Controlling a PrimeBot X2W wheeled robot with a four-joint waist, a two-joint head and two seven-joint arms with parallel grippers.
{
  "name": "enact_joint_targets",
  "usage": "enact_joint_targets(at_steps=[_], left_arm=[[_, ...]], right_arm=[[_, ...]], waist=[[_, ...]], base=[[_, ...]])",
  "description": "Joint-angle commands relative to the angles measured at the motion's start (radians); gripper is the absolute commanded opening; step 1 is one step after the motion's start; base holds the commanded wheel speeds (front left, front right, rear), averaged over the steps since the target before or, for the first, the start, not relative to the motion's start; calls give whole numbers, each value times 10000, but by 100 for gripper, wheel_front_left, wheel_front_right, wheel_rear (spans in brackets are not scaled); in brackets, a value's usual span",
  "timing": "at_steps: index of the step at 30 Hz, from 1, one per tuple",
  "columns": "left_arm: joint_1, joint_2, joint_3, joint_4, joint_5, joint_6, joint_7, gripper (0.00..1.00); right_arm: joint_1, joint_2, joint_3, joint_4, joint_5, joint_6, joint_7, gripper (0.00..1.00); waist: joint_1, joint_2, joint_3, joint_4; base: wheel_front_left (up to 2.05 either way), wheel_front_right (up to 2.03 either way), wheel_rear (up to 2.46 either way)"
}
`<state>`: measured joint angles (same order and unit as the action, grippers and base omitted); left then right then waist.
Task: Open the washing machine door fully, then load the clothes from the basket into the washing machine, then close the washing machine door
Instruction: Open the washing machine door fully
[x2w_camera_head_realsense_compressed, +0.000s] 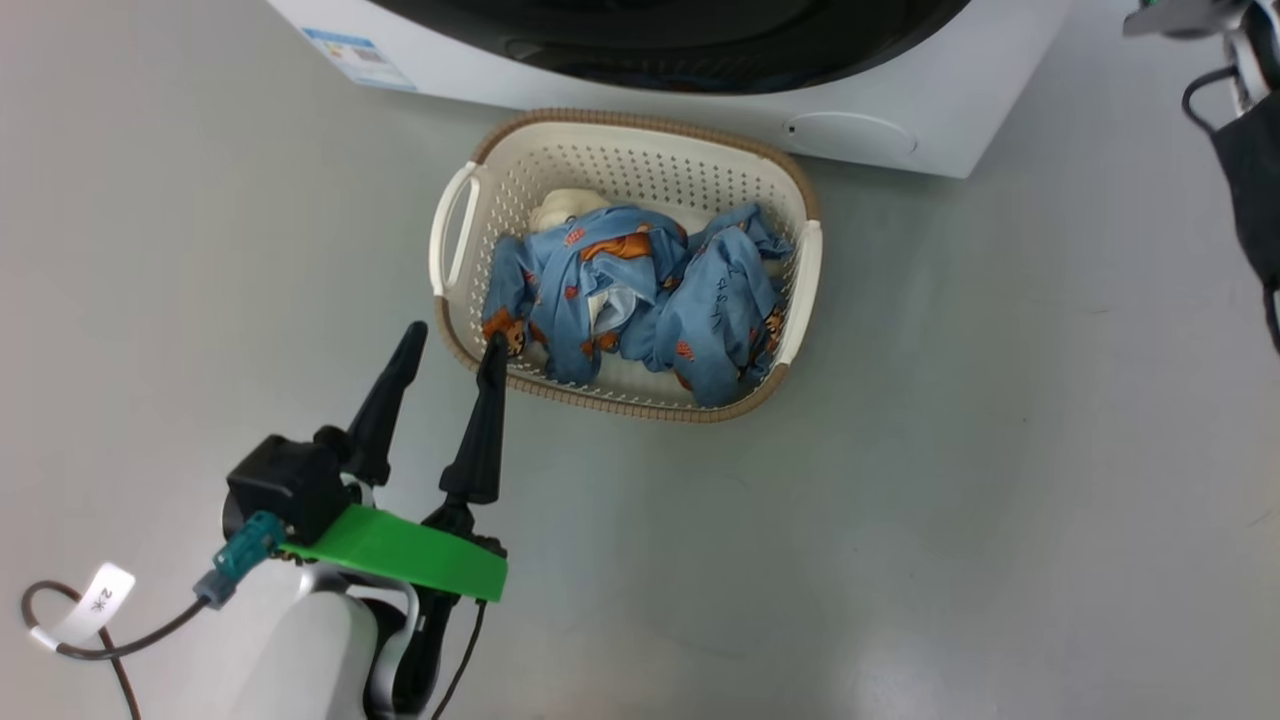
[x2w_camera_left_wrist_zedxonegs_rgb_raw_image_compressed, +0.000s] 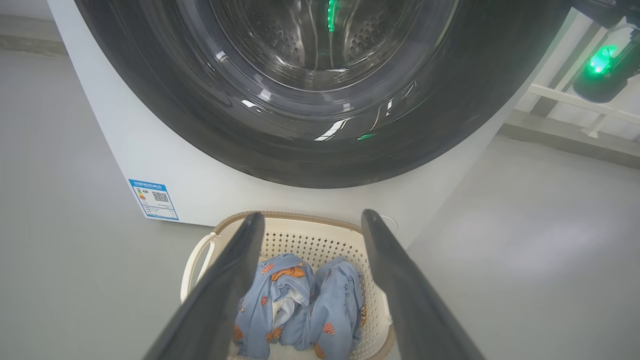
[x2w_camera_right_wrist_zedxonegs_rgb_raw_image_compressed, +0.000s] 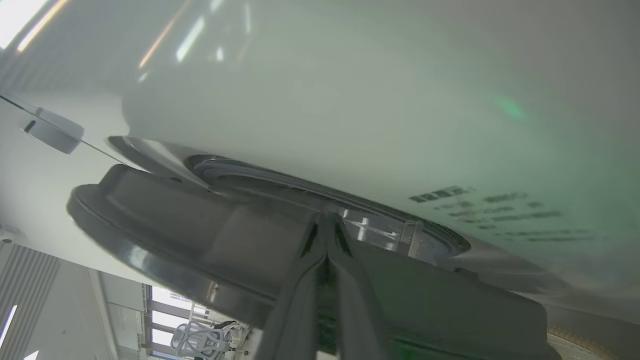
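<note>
Opening washing machine door (x2w_camera_right_wrist_zedxonegs_rgb_raw_image_compressed: 175, 220) | right gripper (x2w_camera_right_wrist_zedxonegs_rgb_raw_image_compressed: 327, 222) closed, empty, at its edge; left gripper (x2w_camera_head_realsense_compressed: 452, 340) spread, empty | next I swing it wide

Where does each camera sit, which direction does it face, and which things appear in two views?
Head view: on the head, looking down at the floor; the basket with the clothes before the washing machine; left gripper open, lower left.
Left wrist view: along its open fingers, toward basket and the washing machine door.
Right wrist view: close against the machine's white front, shut right gripper at the door's rim.
Shared: head and left wrist views both show basket, clothes, blue label.
</note>
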<state>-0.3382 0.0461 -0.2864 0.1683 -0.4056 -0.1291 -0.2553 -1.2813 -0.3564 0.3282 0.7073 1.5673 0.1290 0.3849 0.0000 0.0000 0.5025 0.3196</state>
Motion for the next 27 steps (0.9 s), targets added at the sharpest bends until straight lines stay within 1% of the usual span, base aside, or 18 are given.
enact_joint_targets(at_steps=[1, 7, 12, 18, 27], left_arm=[[-182, 180, 270, -273, -91, -16, -65, 100], [-326, 132, 197, -268, -142, -16, -65, 100], [-352, 106, 185, -257, -128, -16, -65, 100], [-250, 91, 287, -184, -83, -16, -65, 100], [68, 164, 498, -111, 34, -16, -65, 100]], right_arm=[[-192, 135, 112, -199, -89, 17, 66, 0], [-445, 156, 308, 4, -187, 17, 313, 0], [-323, 219, 465, -66, -112, 17, 652, 0], [237, 271, 712, -344, -21, 17, 1079, 0], [1270, 438, 1040, -1089, 103, 17, 1513, 0]], waist=[[0, 0, 150, 125], [0, 0, 250, 245], [0, 0, 177, 255], [0, 0, -122, 158], [0, 0, -687, -171]], base=[[0, 0, 0], [0, 0, 0], [0, 0, 0], [0, 0, 0], [0, 0, 0]])
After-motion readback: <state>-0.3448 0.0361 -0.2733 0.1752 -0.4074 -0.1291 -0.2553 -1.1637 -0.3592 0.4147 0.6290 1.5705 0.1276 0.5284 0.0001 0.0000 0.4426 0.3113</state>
